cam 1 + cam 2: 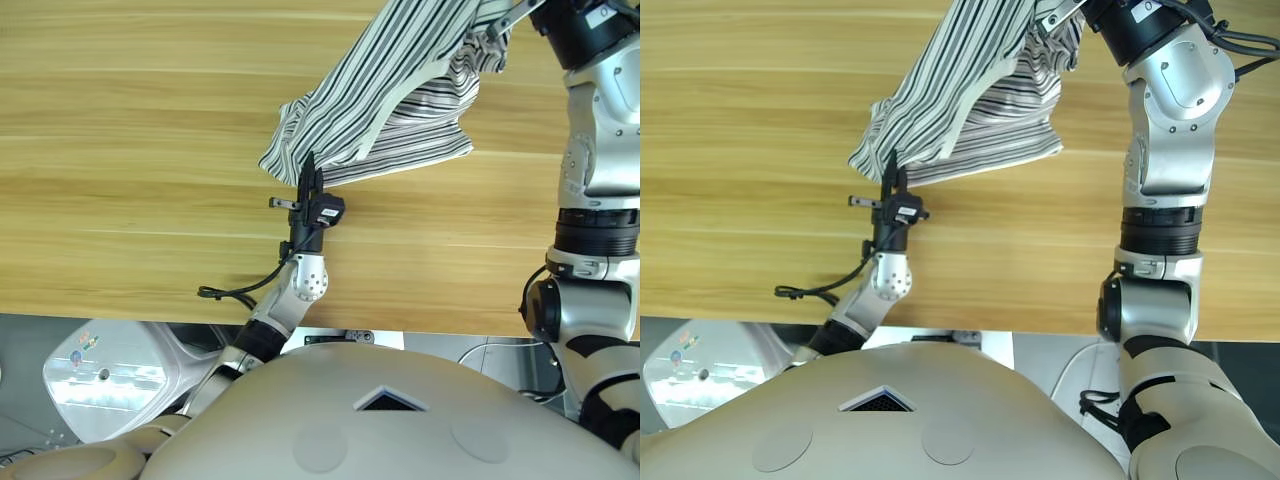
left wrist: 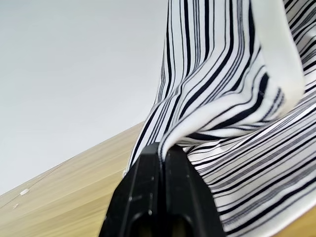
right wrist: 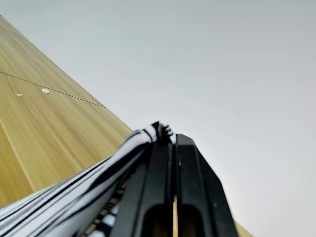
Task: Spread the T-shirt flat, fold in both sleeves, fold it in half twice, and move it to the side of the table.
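Observation:
A black-and-white striped T-shirt [image 1: 400, 90] hangs stretched between my two grippers above the wooden table [image 1: 130, 180], its lower folds resting on the wood. My left gripper [image 1: 309, 172] is shut on the shirt's near lower corner, low over the table's middle. In the left wrist view the black fingers [image 2: 163, 163] pinch a fold of the T-shirt [image 2: 237, 113]. My right gripper [image 1: 1055, 18] is raised at the far right and shut on the shirt's upper edge. The right wrist view shows striped cloth [image 3: 148, 136] clamped at the tips of its fingers [image 3: 170, 148].
The table's near edge [image 1: 150, 312] runs across in front of me. A black cable [image 1: 235, 292] loops from my left forearm over that edge. Bare wood lies to the left of the shirt.

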### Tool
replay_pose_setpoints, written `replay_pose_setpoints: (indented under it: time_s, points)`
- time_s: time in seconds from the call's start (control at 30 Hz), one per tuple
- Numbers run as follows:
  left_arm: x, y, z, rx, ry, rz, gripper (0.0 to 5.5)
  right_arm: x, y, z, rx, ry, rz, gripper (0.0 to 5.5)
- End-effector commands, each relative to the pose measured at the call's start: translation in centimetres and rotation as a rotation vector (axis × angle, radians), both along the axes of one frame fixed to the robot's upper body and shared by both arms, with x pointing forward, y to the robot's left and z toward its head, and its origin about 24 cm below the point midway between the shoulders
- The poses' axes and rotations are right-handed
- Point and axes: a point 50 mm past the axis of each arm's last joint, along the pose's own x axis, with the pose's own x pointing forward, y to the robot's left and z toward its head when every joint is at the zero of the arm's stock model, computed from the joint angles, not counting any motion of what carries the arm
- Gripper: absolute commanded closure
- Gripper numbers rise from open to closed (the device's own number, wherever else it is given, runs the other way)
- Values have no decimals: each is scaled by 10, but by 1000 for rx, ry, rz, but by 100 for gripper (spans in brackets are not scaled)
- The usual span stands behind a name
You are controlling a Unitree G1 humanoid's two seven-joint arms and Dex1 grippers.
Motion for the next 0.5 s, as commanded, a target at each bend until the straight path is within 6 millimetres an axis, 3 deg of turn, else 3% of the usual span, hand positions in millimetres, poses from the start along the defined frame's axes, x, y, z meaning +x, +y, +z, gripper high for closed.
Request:
replay_pose_setpoints:
  time_s: [0.03,0.13,0.27,0.33,0.43,0.5]
  points:
    - [-52,16,-61,129,295,40,543,1,-2,-2,-26,-3,-6,550]
    - [-41,25,-47,62,230,43,543,0,-9,-4,-46,-10,-31,550]
    - [12,96,11,70,-5,8,543,-17,-52,-43,-140,44,-173,550]
    - [29,124,38,22,-88,36,543,-35,-53,-70,-210,63,-145,550]
    - [38,137,61,-21,-168,2,543,-61,-51,-101,-264,89,-87,550]
    - [36,140,66,-27,-186,-49,543,-77,-50,-118,-254,125,-49,550]
